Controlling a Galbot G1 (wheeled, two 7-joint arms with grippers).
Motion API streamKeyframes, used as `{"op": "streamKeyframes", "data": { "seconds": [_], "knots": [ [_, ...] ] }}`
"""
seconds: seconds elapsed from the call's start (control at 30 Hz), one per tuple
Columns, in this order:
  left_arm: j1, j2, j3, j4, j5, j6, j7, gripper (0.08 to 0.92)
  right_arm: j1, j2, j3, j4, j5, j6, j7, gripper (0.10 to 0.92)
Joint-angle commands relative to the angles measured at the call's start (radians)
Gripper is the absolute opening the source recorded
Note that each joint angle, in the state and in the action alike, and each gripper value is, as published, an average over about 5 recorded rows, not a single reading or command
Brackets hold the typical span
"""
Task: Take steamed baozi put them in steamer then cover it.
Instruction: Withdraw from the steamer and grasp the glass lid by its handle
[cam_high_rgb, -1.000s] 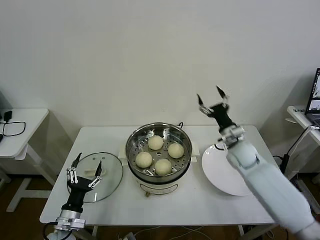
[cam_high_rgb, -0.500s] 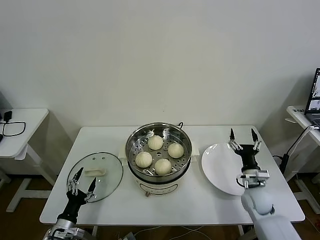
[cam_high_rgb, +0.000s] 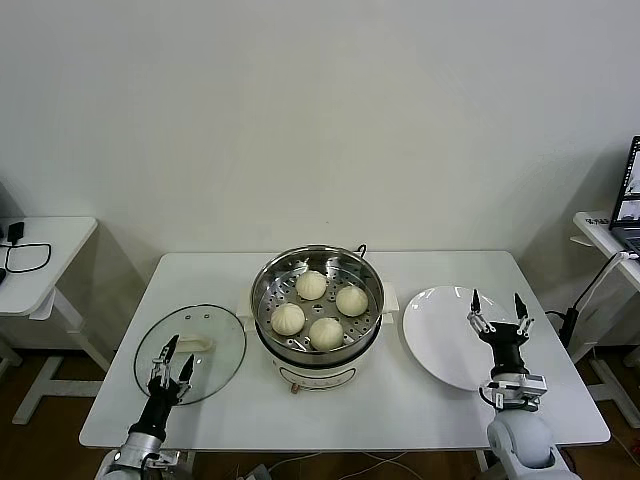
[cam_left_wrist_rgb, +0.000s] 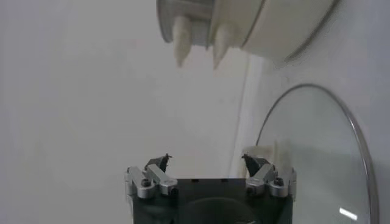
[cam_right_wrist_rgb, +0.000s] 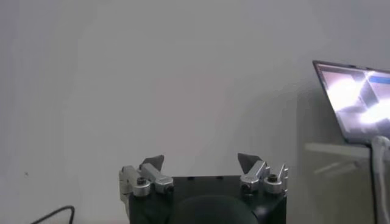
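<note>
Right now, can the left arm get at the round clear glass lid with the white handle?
Probably yes. The open left gripper hangs over the near edge of the round clear glass lid, which lies flat beside the shiny steel steamer. Its white handle sits just ahead with nothing in between.

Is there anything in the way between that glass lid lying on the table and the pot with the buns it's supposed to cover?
Nothing visible blocks it. The cover lies flat on the table beside the steamer, with only bare tabletop between them. The four baozi sit below the steamer's rim. The left gripper, open and empty, hovers at the cover's near edge.
</note>
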Motion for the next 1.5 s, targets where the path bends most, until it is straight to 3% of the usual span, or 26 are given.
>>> {"op": "streamKeyframes", "data": {
  "seconds": [0.03,0.83,1.4,1.5],
  "knots": [
    [-0.075,-0.002,0.028,0.089,0.162,0.077,-0.045,0.823,-0.043,0.018,0.028,0.000,-0.006,0.000,-0.004,0.823],
    [-0.171,-0.003,0.071,0.131,0.141,0.186,0.021,0.823,-0.055,0.044,0.036,-0.006,-0.027,0.009,-0.015,0.823],
    [-0.246,-0.003,0.097,0.195,0.140,0.197,0.060,0.823,-0.071,0.052,0.056,0.001,-0.035,0.016,-0.019,0.823],
    [-0.253,0.000,0.097,0.207,0.139,0.192,0.072,0.784,-0.070,0.052,0.056,0.003,-0.038,0.016,-0.018,0.823]
  ]
}}
